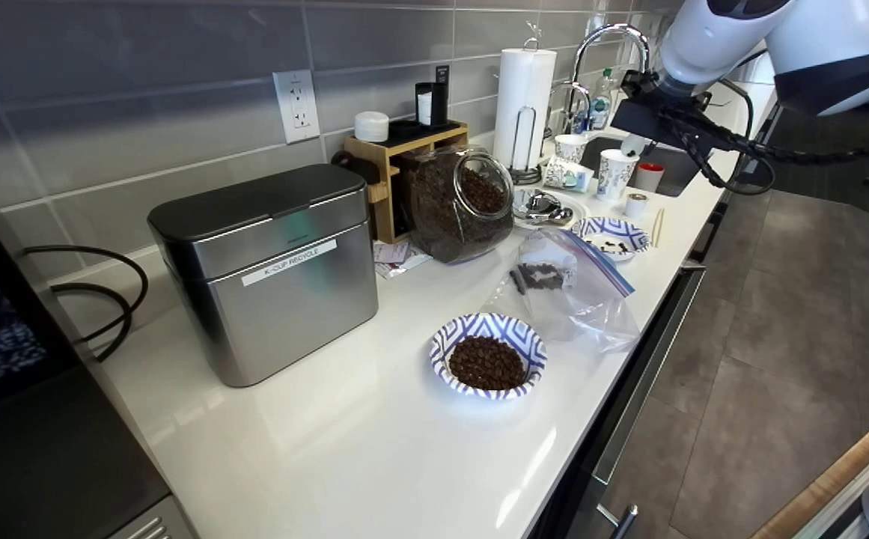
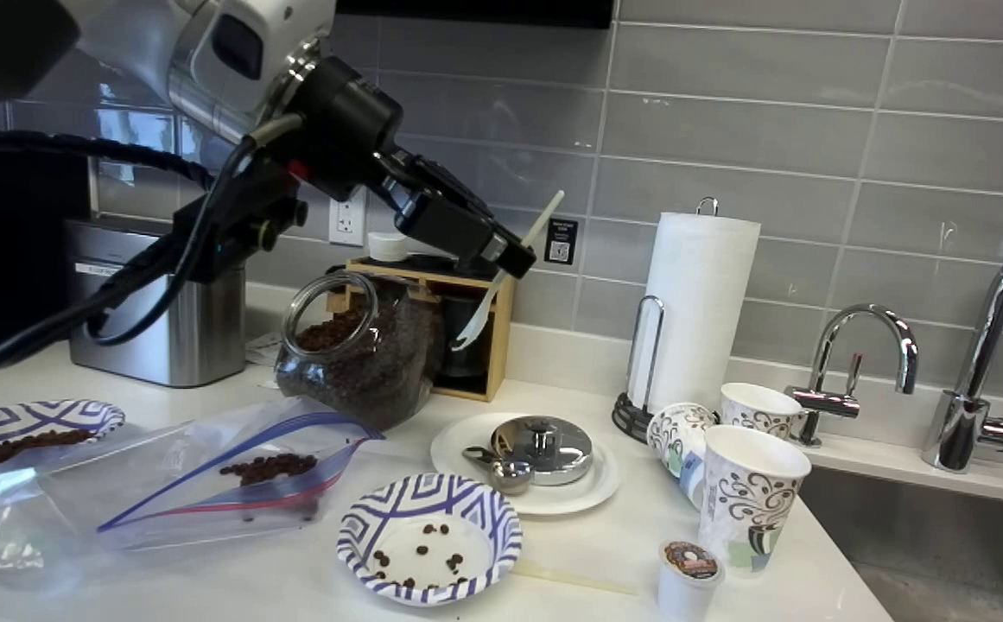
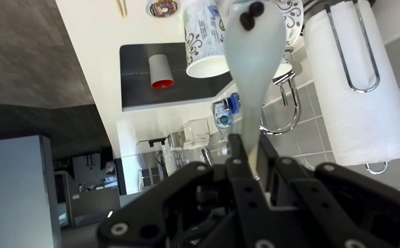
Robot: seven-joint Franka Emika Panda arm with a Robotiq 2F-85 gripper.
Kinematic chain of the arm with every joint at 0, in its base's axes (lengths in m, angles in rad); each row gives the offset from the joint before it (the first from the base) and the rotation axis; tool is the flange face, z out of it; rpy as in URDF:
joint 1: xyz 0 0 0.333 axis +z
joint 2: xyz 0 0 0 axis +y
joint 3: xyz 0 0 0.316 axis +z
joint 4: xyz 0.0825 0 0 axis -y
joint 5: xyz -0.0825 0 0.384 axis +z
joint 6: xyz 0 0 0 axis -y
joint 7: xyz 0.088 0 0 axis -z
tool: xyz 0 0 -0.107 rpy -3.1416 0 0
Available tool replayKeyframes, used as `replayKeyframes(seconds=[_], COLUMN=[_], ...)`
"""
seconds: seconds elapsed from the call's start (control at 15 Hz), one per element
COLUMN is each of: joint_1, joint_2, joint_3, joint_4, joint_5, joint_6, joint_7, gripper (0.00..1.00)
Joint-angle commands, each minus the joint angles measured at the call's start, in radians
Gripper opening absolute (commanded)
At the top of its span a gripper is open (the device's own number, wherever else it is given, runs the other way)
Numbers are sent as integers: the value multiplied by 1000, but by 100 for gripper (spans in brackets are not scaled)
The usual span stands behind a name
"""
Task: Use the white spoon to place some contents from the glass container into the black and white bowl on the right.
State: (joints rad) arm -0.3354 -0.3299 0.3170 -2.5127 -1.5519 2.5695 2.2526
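My gripper (image 2: pixel 514 255) is shut on the white spoon (image 2: pixel 482 315), high above the counter. In the wrist view the fingertips (image 3: pixel 253 151) clamp the handle, and the spoon's bowl (image 3: pixel 256 51) carries two dark beans near its tip. In an exterior view the spoon slants down, its bowl end lowest. The glass container (image 2: pixel 371 380) lies tilted with dark beans inside, also seen in an exterior view (image 1: pixel 441 217). A blue-and-white patterned bowl (image 2: pixel 371 505) holds a few scattered beans; it also shows here (image 1: pixel 635 233). A similar patterned bowl (image 1: pixel 486 323) holds a large heap of beans.
A plastic zip bag (image 2: pixel 199 484) with beans lies between the bowls. A white plate (image 2: pixel 458 449) holds a metal lid and scoop. Paper cups (image 2: pixel 747 492), a coffee pod (image 2: pixel 687 587), a paper towel roll (image 2: pixel 695 311) and the sink (image 2: pixel 942 553) stand right. A steel bin (image 1: pixel 292 292) stands beside the jar.
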Motion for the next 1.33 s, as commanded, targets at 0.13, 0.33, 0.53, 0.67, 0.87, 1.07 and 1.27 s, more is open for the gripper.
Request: replayKeyframes(seconds=[0.13, 0.33, 0.53, 0.67, 0.87, 1.07, 1.27], joint_1=[4, 191, 302, 353, 399, 409, 398], joint_2=[-61, -60, -62, -60, -53, -7, 14], joint_3=[37, -93, -154, -180, -219, -301, -381], joint_4=[-23, -35, -47, -51, -56, -34, -23], joint_5=[-178, -274, -313, -325, -314, -242, -177], joint_6=[-56, -156, -251, -293, -312, -221, -83], joint_7=[79, 83, 74, 70, 69, 56, 50], gripper=[3, 3, 3, 3, 3, 3, 3])
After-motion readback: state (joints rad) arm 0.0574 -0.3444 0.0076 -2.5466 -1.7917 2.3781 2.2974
